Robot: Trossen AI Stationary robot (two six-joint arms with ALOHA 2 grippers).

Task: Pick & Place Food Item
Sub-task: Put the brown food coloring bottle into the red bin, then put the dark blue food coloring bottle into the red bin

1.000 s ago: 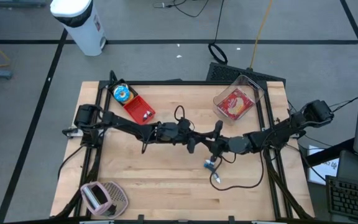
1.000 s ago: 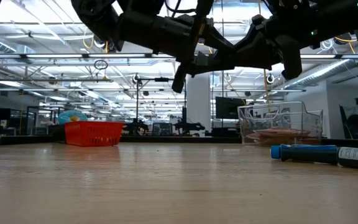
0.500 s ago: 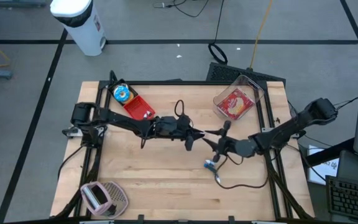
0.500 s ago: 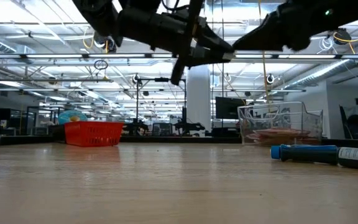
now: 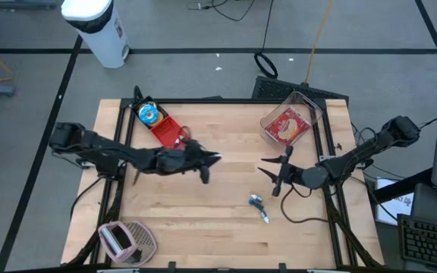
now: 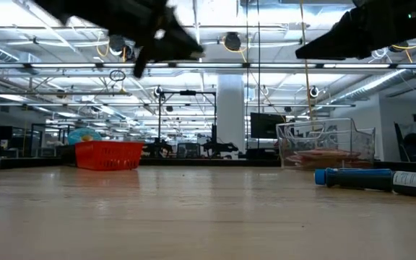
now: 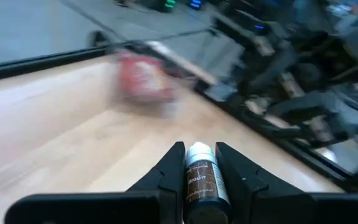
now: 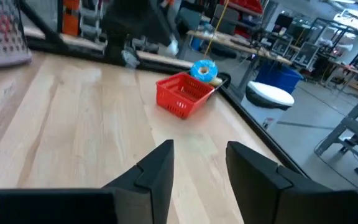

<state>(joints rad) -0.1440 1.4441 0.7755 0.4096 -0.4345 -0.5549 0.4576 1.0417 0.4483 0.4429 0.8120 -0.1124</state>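
I have the left gripper (image 5: 212,158) up over the middle of the wooden table (image 5: 203,220), just beside the red mesh basket (image 5: 169,133), and its jaws are clamped on a small dark brown bottle with a white cap (image 7: 199,180). My left wrist camera shows that bottle snug between the two dark fingers, label facing me, so the pick looks done.

Over on the other side, the right gripper (image 5: 270,171) hangs above the table with its jaws apart and nothing between them; in the right wrist view I see only bare wood, the red basket and the blue-frosted doughnut (image 8: 203,70) past the fingers. That arm reads as waiting.

What's left, as I judge it, is the whole placing half. The bottle is held clear of the table, and I can't tell from here which container it is bound for. The red basket is the nearer one, with the doughnut sitting at its far end. The clear plastic bin holding a red food packet (image 5: 287,125) sits well apart, at the far right of the table.

A blue-capped marker pen (image 5: 259,207) lies loose on the table, near the right gripper, untouched. The pink slotted rack (image 5: 124,241) sits at the near left corner, out of play.
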